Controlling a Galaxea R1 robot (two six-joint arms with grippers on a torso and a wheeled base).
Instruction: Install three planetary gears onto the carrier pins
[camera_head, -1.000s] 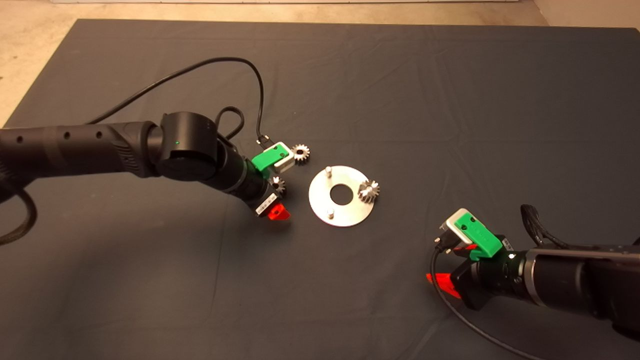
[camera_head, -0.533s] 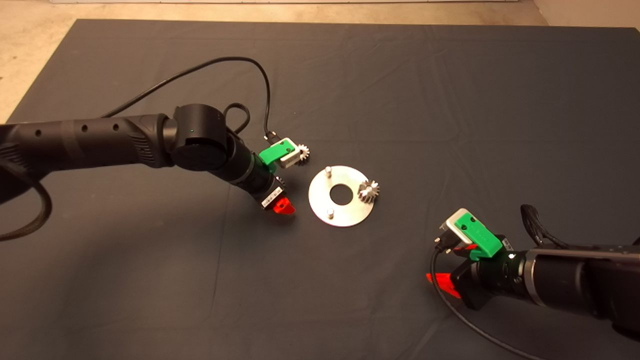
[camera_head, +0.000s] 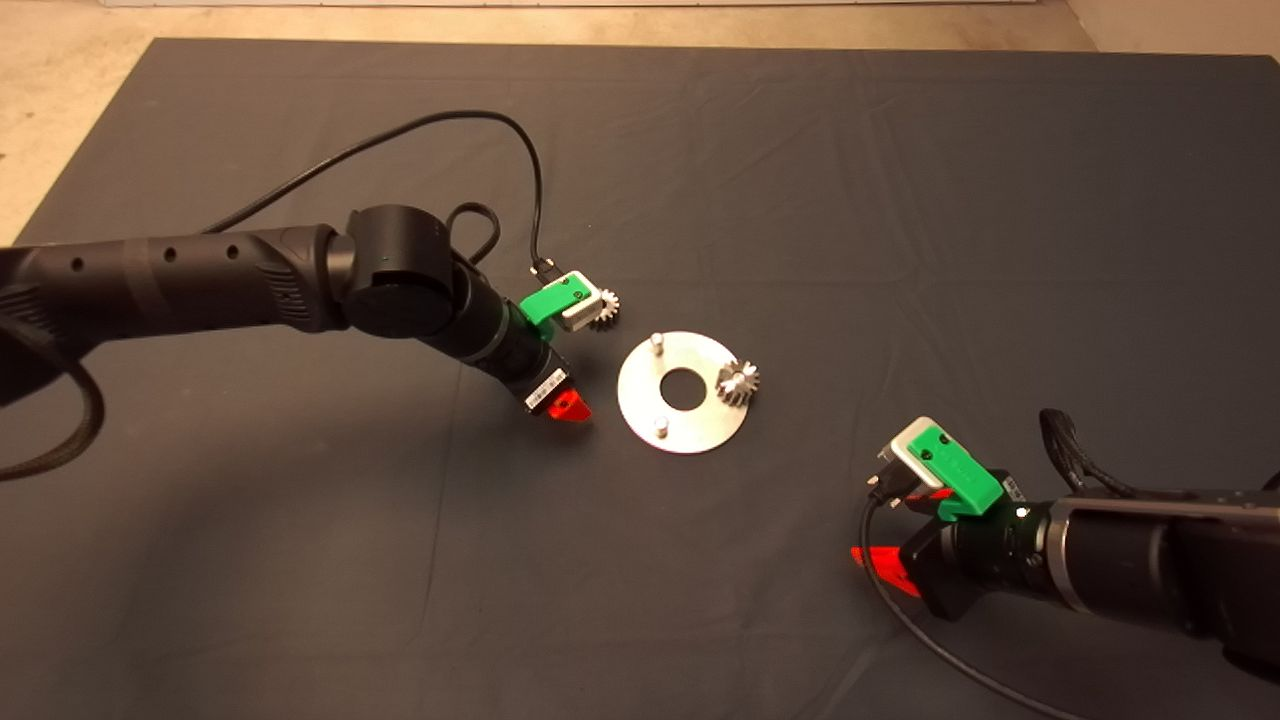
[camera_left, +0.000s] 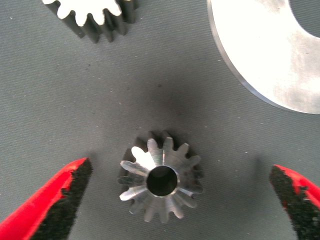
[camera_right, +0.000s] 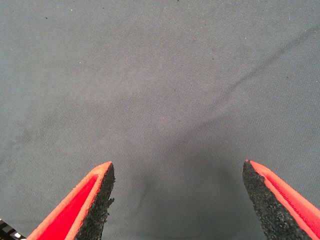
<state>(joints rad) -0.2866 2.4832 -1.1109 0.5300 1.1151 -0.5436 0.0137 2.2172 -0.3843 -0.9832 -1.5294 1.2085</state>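
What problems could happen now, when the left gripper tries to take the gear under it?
The left gripper is open around a loose gear lying flat on the mat. It sits nearer one finger, so closing may push it sideways. A second loose gear and the disc lie close; a sliding gear might bump them.

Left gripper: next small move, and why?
Probably lower and close. The left gripper is open with a loose gear lying flat on the mat between its fingers, beside the disc. One gear already sits on a pin; two pins are bare. The right gripper waits, open.
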